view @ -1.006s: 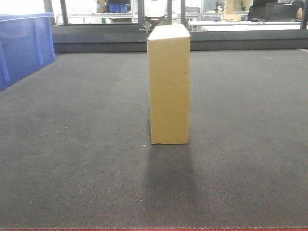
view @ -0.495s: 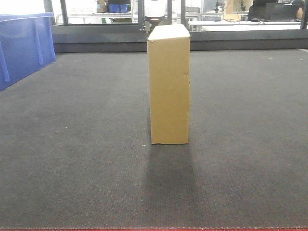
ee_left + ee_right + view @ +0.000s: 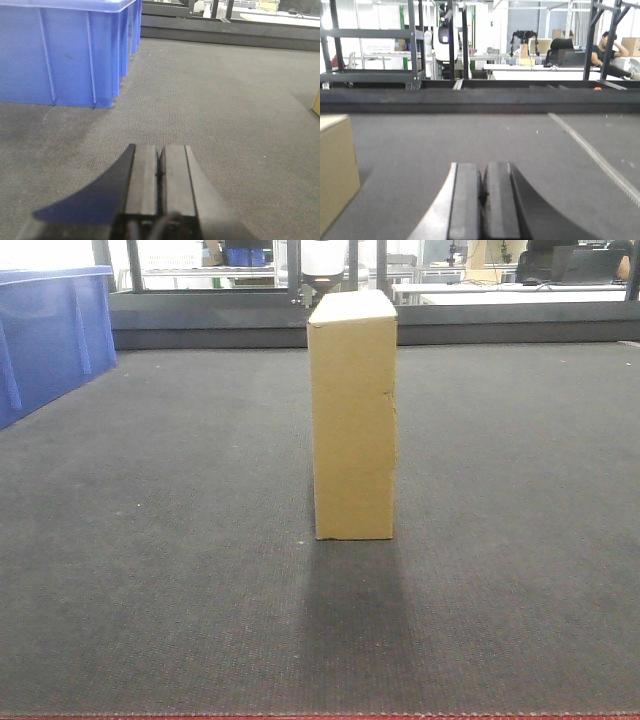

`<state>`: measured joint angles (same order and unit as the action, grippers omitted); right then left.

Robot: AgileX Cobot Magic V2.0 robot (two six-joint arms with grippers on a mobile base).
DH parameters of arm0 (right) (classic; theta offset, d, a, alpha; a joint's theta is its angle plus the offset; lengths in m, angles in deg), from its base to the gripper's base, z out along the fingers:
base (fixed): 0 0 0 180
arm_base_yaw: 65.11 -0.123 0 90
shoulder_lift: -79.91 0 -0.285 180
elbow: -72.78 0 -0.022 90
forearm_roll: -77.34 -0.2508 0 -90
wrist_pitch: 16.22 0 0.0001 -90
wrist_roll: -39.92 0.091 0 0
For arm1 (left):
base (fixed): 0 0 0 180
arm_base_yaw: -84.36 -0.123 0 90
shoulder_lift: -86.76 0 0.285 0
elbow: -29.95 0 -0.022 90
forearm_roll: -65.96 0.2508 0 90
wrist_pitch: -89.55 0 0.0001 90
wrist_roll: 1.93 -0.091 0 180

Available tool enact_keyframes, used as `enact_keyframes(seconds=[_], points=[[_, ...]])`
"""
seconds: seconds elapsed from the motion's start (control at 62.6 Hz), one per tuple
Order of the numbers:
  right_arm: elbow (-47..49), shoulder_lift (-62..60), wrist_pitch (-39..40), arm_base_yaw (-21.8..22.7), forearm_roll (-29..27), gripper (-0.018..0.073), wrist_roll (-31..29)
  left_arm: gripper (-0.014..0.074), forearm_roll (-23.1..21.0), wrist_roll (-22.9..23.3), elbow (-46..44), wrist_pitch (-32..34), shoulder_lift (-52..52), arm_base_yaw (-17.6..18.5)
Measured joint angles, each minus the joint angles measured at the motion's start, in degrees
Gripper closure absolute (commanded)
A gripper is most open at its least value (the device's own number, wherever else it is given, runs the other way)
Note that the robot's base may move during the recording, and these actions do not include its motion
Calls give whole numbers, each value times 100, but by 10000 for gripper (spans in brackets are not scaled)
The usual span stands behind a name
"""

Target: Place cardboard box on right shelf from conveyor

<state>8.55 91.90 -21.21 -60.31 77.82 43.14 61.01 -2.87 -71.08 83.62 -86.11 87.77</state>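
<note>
The cardboard box [image 3: 352, 420] stood upright on its narrow base, near the middle of the conveyor [image 3: 150, 540], with nothing touching it. A small nick marked its right edge.

In my judgement the task was at its first step, the reach toward the box, and no grasp was made yet. The right shelf appeared in none of the views, so the way to it could not be judged.

The left jaws were pressed together and empty, low over the belt. A tan sliver at the right border of that wrist view was probably the box [image 3: 316, 102], well apart from them. The right jaws were also clenched on nothing. Here the box [image 3: 335, 170] showed at the left, ahead of them and to the side, not touching. So the box lay between the two arms.

The next move would call for parting the jaws and bringing them to the box from both sides. It is tall and narrow, so a push from one side could tip it.

A blue bin [image 3: 60, 55] stood on the belt at the left, far from the box.
</note>
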Motion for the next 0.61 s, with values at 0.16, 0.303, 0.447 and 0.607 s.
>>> enact_keyframes(seconds=[0.16, 0.303, 0.447, 0.607], points=[[732, 822, -12, -26, 0, -46, 0, 715, 0, 0, 0, 0, 0, 0], [1343, 1616, -48, -396, 0, -67, 0, 715, 0, 0, 0, 0, 0, 0], [2126, 2683, -472, -923, 0, -67, 11, 715, 0, 0, 0, 0, 0, 0], [3379, 4041, -1466, -1708, 0, -66, 72, 715, 0, 0, 0, 0, 0, 0]])
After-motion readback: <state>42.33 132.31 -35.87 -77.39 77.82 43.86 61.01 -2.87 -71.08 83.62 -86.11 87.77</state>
